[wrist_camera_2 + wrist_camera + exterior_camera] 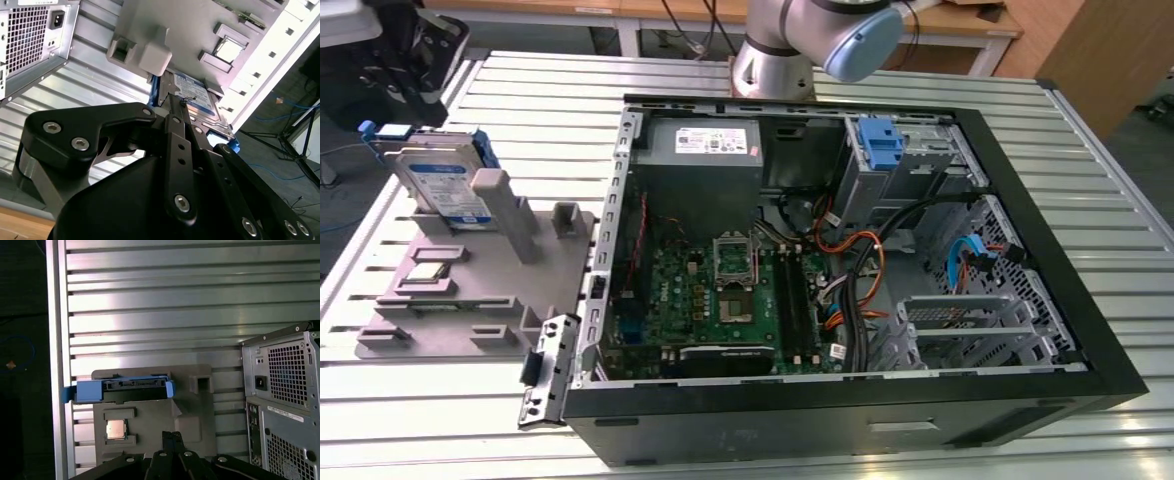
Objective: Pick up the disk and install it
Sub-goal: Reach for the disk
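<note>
End effector [172, 436] looks closed on nothing, fingertips pressed together, hanging over the grey fixture plate [200, 410], near the disk [120, 390] but clear of it. The disk stands on edge in its slot on that plate, by the bench [560, 80] edge on the exterior view's left and well apart from the open PC case [1107, 350]; I read this as the approach stage of the pick, nothing installed yet. A grasp would need the fingers opened and squared across the disk's thin top edge, without clipping the grey post [503, 210] beside it.
</note>
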Available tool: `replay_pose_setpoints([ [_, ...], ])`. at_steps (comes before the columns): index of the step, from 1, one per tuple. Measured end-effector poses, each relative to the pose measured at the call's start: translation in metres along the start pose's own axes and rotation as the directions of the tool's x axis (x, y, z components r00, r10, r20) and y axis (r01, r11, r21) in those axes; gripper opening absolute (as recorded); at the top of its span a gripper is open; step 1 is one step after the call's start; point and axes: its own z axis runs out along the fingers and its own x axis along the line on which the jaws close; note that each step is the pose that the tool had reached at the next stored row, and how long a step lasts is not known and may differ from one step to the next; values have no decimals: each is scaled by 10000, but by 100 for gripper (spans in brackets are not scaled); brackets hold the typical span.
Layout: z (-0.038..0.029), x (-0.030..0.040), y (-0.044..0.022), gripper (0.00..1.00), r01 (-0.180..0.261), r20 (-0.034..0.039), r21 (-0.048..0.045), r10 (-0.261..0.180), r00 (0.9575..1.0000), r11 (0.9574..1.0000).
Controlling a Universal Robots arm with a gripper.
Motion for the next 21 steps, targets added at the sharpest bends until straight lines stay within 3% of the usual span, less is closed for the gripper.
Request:
replay_pose_setpoints([
  [4, 20, 104, 8, 10, -2, 0, 0, 2, 10000, 10000],
  [9, 78, 219, 77, 10, -6, 1, 0, 6, 10000, 10000],
  [14, 167, 288, 153, 10, -8, 2, 0, 8, 10000, 10000],
  [21, 267, 407, 197, 10, -12, 0, 2, 12, 10000, 10000],
])
